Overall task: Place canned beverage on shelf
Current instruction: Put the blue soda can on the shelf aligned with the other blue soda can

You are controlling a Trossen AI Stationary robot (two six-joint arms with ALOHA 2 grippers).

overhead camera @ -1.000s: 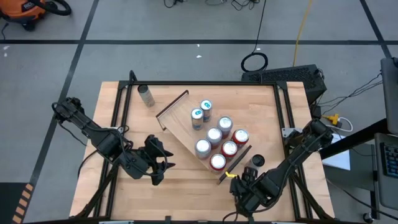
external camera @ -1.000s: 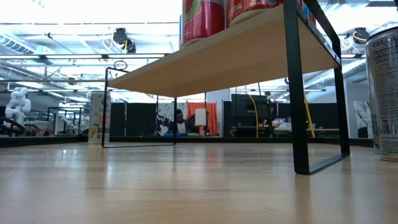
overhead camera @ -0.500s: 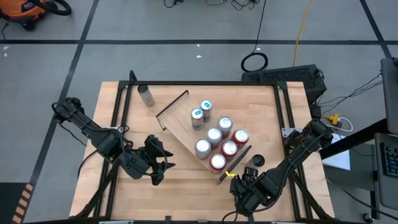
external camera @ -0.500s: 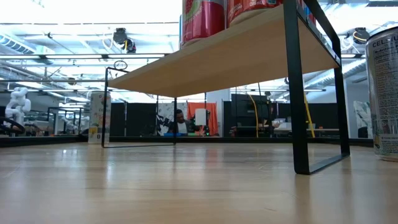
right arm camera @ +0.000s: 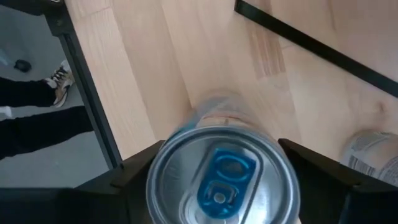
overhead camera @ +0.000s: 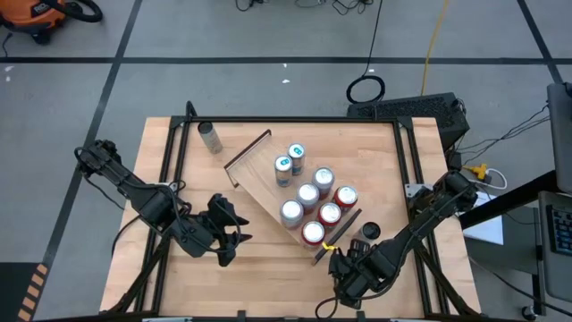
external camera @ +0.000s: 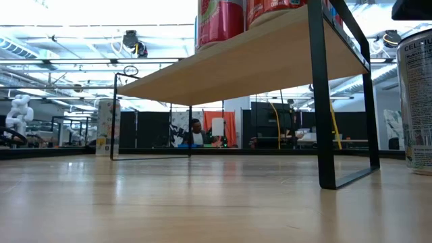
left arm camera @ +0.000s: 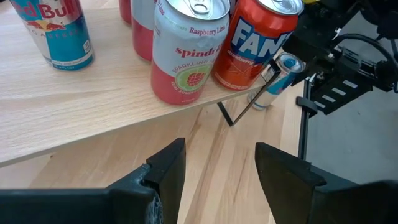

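Pincer on the right arm (right arm camera: pixel 217 180) closing around a silver can (right arm camera: pixel 222 180) with a blue pull tab, one finger on each side of its body; it sits on the table's near right part, in front of the shelf's corner. Left pincer (left arm camera: pixel 217 165) holds nothing, fingers (left arm camera: pixel 168 171) partly apart, high over the table (overhead camera: pixel 179 268) facing the shelf edge. Shelf (overhead camera: pixel 259 165) stands askew mid-table: light wood board, thin black rail at each short end, eight cans upright on it. Dark can (overhead camera: pixel 370 231) stands on the table just beside the shelf's near rail. Another grey can (overhead camera: pixel 209 137) stands well apart, at the far left.
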